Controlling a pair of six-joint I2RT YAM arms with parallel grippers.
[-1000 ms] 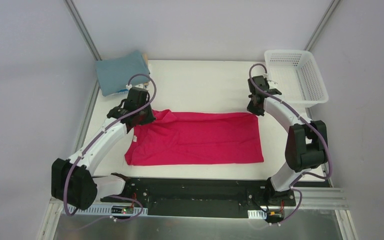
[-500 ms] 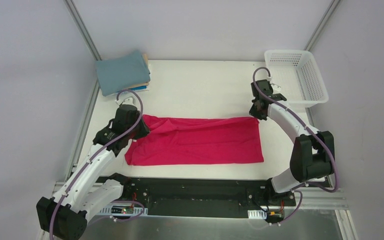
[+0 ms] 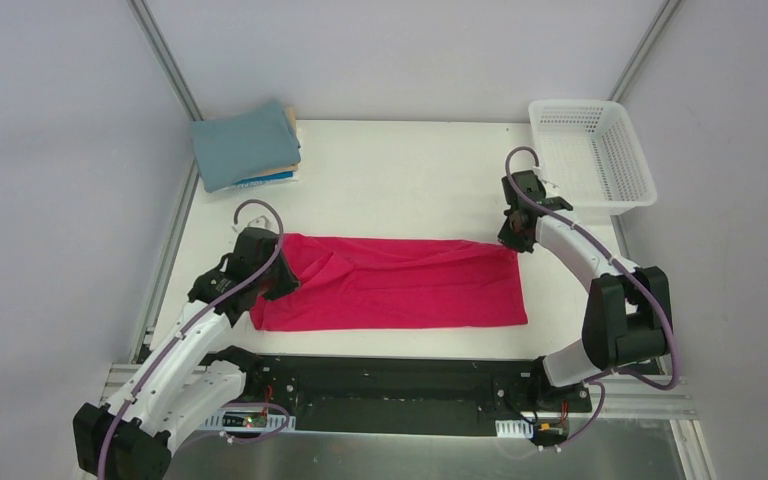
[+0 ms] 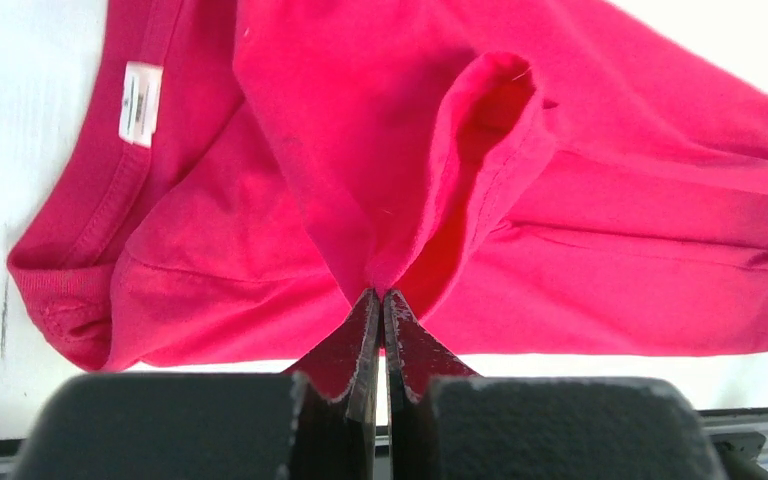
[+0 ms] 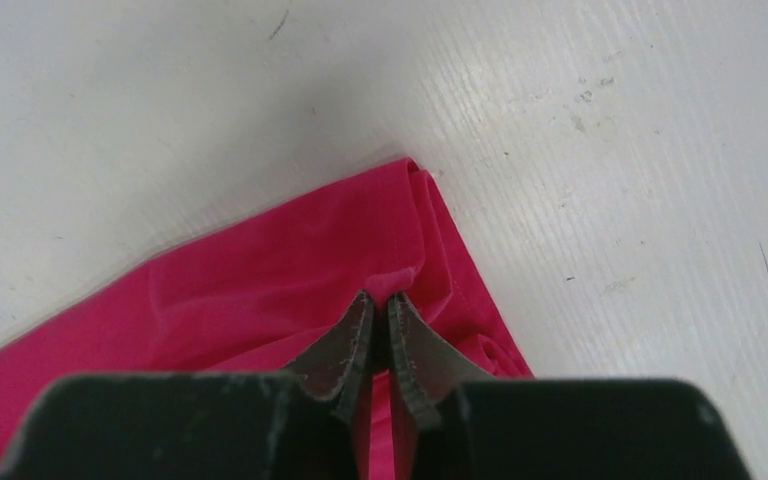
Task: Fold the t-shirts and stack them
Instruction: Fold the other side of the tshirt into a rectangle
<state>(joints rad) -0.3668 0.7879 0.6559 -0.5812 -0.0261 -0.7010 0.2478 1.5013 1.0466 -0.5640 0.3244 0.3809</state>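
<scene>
The crimson-pink t-shirt point(image 3: 400, 283) lies as a wide band across the table's middle. My left gripper point(image 3: 278, 270) is shut on a pinch of its far left edge, near the sleeve; in the left wrist view point(image 4: 381, 294) the cloth rises in a fold from the tips, with the collar and white label point(image 4: 138, 103) to the left. My right gripper point(image 3: 513, 238) is shut on the far right corner of the shirt; the right wrist view point(image 5: 380, 298) shows a small tuft between the tips. A stack of folded t-shirts point(image 3: 245, 146), teal-grey on top, sits at the far left corner.
A white mesh basket point(image 3: 593, 150) stands at the far right corner, close behind my right arm. Bare white table point(image 3: 400, 180) lies beyond the shirt. A black base rail point(image 3: 390, 385) runs along the near edge.
Both grippers have drawn the shirt's far edge toward the near side. The left gripper moved nearer; the band is narrower.
</scene>
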